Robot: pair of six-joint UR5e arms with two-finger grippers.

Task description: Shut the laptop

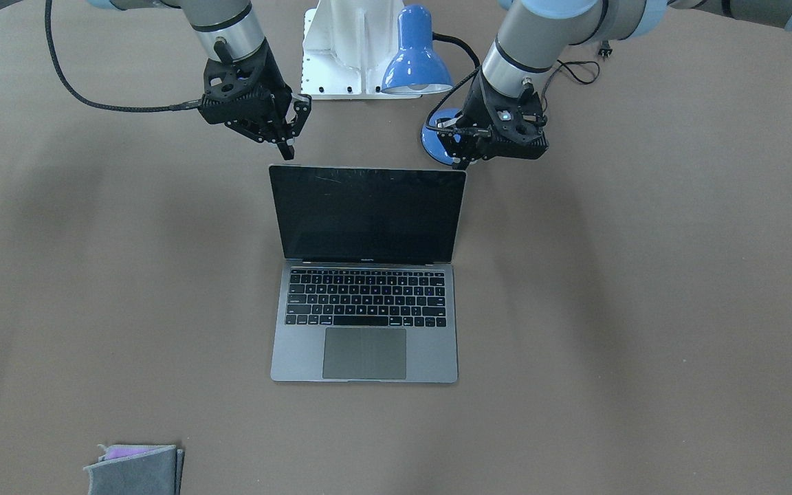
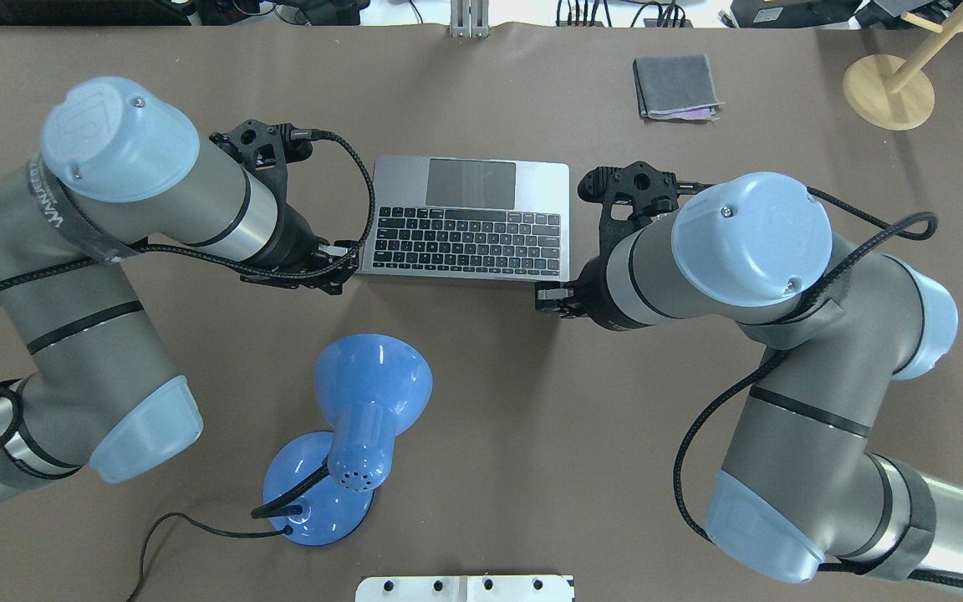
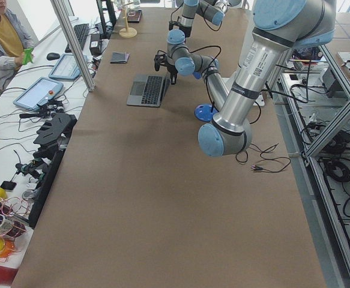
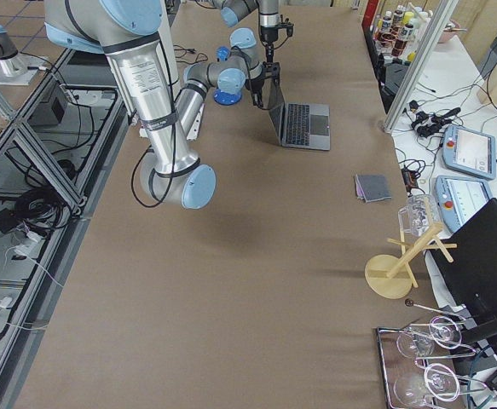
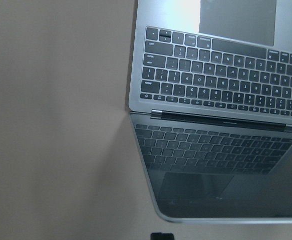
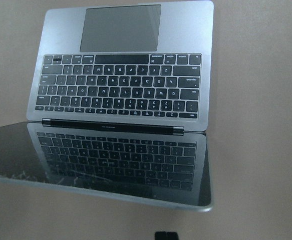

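The laptop (image 1: 366, 275) stands open in the middle of the table, with its dark screen (image 1: 367, 213) upright and facing away from the robot. Its grey base also shows in the overhead view (image 2: 471, 219). My right gripper (image 1: 289, 152) hangs just behind the lid's top corner on that side. My left gripper (image 1: 460, 163) hangs just behind the other top corner. Both look shut and empty. In each wrist view only a small black tip (image 5: 162, 236) (image 6: 167, 235) shows below the screen edge. I cannot tell whether either tip touches the lid.
A blue desk lamp (image 2: 360, 418) stands behind the laptop, close to my left gripper, with its cord trailing off. A folded grey cloth (image 2: 674, 86) and a wooden stand (image 2: 887, 92) lie at the far side. The white robot base (image 1: 351, 48) sits between the arms.
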